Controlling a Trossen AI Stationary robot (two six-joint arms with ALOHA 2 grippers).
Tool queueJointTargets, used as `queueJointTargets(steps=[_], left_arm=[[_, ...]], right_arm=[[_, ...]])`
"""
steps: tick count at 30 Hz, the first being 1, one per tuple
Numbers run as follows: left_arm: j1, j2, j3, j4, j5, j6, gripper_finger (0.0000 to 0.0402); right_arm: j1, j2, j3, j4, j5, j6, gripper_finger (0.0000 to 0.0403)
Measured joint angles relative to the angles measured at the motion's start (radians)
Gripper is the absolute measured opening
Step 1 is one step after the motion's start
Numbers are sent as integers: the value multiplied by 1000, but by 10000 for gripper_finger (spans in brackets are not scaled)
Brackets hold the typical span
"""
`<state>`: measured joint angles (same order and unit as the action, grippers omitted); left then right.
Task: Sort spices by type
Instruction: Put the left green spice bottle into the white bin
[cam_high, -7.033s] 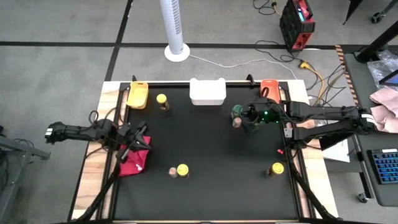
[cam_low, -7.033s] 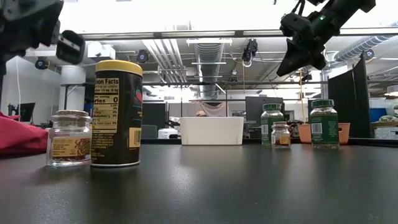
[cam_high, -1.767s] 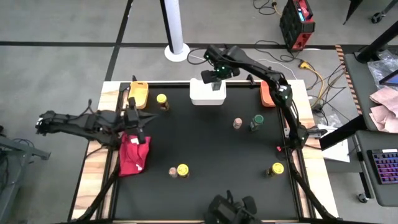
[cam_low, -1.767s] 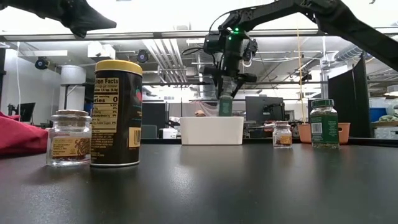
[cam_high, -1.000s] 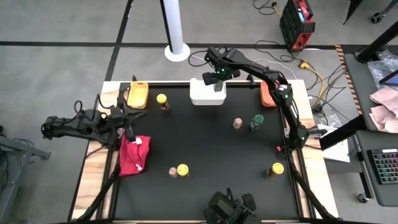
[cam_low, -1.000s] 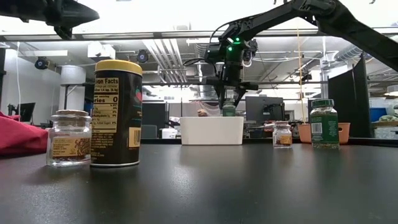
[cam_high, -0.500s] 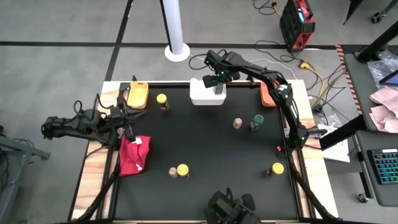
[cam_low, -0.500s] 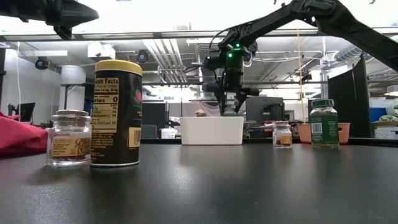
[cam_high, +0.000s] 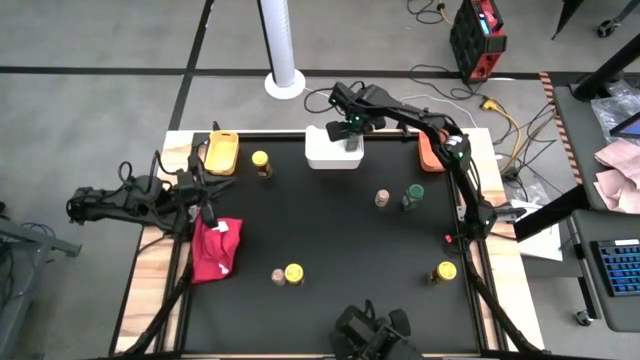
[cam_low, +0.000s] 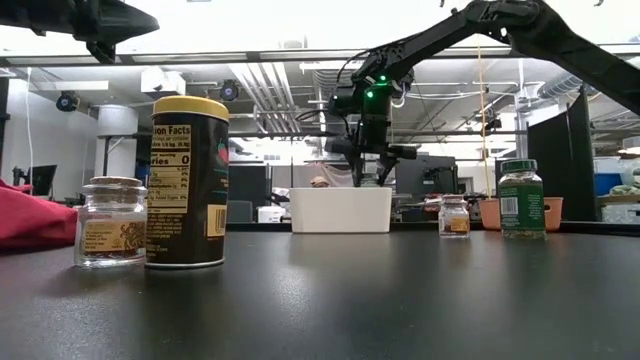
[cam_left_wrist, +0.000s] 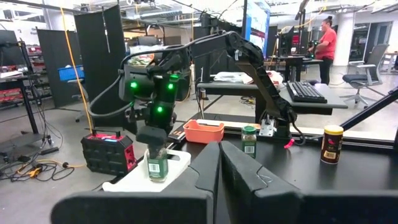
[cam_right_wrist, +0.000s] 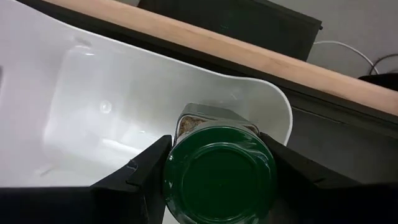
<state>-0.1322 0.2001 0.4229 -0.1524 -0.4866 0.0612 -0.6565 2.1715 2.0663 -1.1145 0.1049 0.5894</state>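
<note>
**Green-lid jar lowered into white tray**

Since half a second ago the right gripper (cam_high: 351, 131) has sunk a little further over the white rectangular plastic tray (cam_high: 322, 155); seven seconds back it hung over the cluster at the right of the black table (cam_high: 340, 240).

I read its fingers (cam_right_wrist: 144, 172) as clamped on either side of a small glass spice jar with a round green lid (cam_right_wrist: 220, 173), brownish contents showing below the lid. The jar is inside the tray, close to one end wall; I cannot tell whether it touches the floor.

Count on the table, high view:
- yellow-lid jars: three (cam_high: 261, 161) (cam_high: 294, 273) (cam_high: 445, 271)
- green-lid jar: one (cam_high: 414, 195)
- small clear brown-lid jars: two (cam_high: 382, 198) (cam_high: 277, 276)
- trays: yellow (cam_high: 221, 152), white, orange (cam_high: 431, 149)
- red cloth: one (cam_high: 214, 250)

My left gripper (cam_left_wrist: 221, 163) is shut on nothing, parked above the table's left edge, near the cloth.
</note>
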Motion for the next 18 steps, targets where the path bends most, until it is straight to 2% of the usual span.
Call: queueJointTargets(steps=[8,14,18], left_arm=[[0,0,0,-1,0,0,0],[0,0,0,-3,0,0,0],[0,0,0,-6,0,0,0]], right_arm=[[-12,0,-2,6,3,-10,194],[-12,0,-8,32,3,-14,214],[-12,0,-12,48,3,-16,208]])
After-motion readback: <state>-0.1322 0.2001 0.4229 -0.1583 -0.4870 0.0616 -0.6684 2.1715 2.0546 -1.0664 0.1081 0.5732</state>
